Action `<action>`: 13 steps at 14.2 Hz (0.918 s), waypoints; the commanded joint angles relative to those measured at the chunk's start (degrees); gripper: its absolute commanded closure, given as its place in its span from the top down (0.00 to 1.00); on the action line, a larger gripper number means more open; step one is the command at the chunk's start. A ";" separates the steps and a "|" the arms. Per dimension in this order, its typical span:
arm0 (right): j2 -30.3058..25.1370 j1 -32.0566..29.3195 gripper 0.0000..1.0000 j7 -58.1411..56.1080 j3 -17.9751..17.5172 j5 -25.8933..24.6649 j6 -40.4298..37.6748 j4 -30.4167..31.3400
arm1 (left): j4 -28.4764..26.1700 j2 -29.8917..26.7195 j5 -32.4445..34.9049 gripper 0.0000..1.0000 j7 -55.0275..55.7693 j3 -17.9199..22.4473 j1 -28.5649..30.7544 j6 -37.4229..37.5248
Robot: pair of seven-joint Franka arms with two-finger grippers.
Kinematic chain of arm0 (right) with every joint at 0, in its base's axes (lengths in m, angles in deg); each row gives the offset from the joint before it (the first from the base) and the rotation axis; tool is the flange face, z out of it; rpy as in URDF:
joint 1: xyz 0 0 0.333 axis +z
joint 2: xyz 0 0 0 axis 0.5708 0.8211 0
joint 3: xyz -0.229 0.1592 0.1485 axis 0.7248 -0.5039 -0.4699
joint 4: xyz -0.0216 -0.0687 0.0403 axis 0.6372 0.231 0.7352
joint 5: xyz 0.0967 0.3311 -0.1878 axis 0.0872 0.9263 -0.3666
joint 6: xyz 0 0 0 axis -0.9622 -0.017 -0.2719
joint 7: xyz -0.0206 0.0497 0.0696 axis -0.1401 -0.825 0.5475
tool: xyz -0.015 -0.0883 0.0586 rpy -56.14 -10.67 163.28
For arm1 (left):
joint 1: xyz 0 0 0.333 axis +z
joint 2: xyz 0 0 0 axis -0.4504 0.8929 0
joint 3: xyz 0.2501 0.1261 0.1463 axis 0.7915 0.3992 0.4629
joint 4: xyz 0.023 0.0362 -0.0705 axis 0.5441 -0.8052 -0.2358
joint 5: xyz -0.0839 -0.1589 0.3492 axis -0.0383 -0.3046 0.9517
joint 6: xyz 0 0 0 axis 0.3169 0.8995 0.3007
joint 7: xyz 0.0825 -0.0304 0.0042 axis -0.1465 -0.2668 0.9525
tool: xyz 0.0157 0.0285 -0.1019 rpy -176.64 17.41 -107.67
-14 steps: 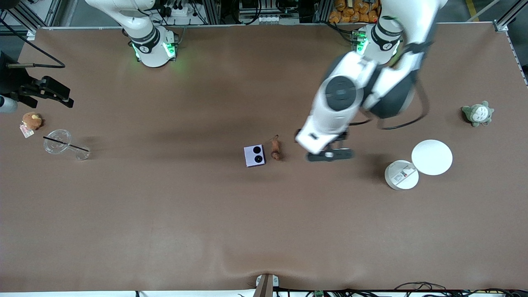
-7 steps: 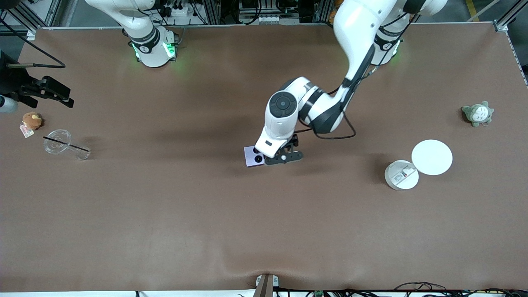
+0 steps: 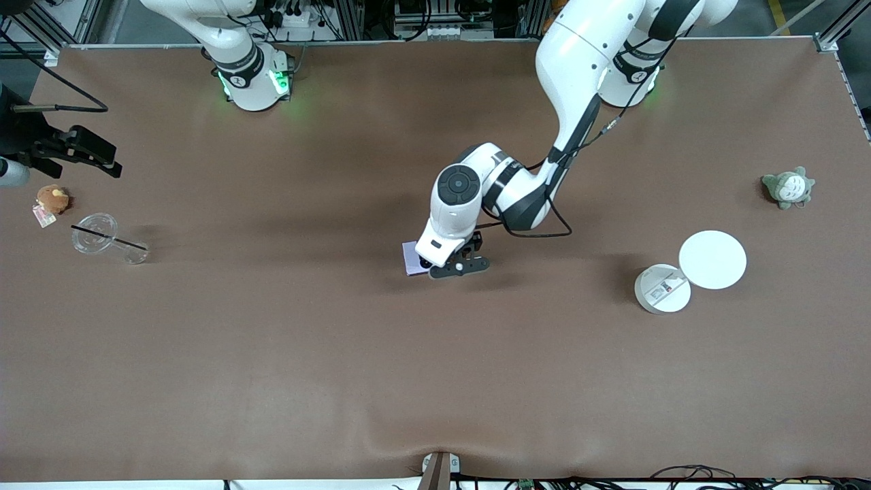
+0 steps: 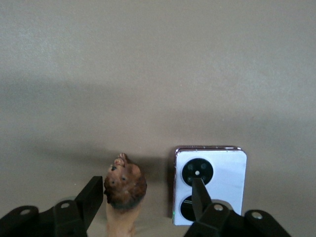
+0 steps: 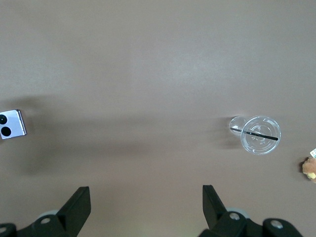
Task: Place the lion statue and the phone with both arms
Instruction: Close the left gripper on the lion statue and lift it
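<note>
The lion statue (image 4: 124, 185) is a small brown-orange figurine lying on the table beside the pale-lavender phone (image 4: 210, 185). In the front view the left arm hides the lion, and only a corner of the phone (image 3: 409, 258) shows. My left gripper (image 4: 145, 200) is open and low over the middle of the table (image 3: 457, 262). The lion's head lies between its fingers, and one finger (image 4: 197, 195) is over the phone's face. My right gripper (image 5: 145, 207) is open and empty, waiting high over the right arm's end of the table (image 3: 88, 153). The phone also shows in the right wrist view (image 5: 12, 124).
A clear cup with a black straw (image 3: 95, 233) and a round brown plush with a tag (image 3: 52, 199) lie at the right arm's end. Two white discs (image 3: 712, 259) (image 3: 662, 288) and a grey-green plush (image 3: 788, 187) lie at the left arm's end.
My left arm has swung from near the white discs to over the lion and phone, then settled slightly lower, covering the lion in the front view. The right arm has not moved.
</note>
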 commanded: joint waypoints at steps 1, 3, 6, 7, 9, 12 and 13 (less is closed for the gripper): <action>-0.77 -0.33 1.00 0.56 -0.35 0.69 -0.28 0.11 | 0.60 0.44 3.04 0.48 -1.08 0.53 -0.97 2.20; -0.77 -0.33 1.00 0.56 -0.35 0.61 -0.28 0.11 | 0.60 0.44 4.02 0.31 -3.62 0.53 -0.88 2.91; -0.77 -0.33 1.00 0.56 -0.35 0.69 -0.37 0.19 | 0.60 0.26 4.02 0.13 -6.09 0.71 -0.27 3.70; -0.77 -0.33 1.00 0.56 -0.35 0.61 -0.37 0.11 | 0.60 0.00 4.02 0.03 -6.27 0.80 -0.18 3.79; -0.77 -0.33 1.00 0.56 -0.35 0.61 -0.37 0.19 | 1.04 -0.79 4.11 0.00 -6.36 0.88 0.87 5.01; -0.77 -0.24 1.00 0.56 -0.35 0.61 -0.37 0.19 | 1.22 -4.56 4.19 0.00 -10.03 1.76 4.55 8.44; -0.77 -0.24 1.00 0.56 -0.35 0.61 -0.37 0.11 | 1.22 -5.70 4.19 0.00 -12.05 1.76 6.91 9.67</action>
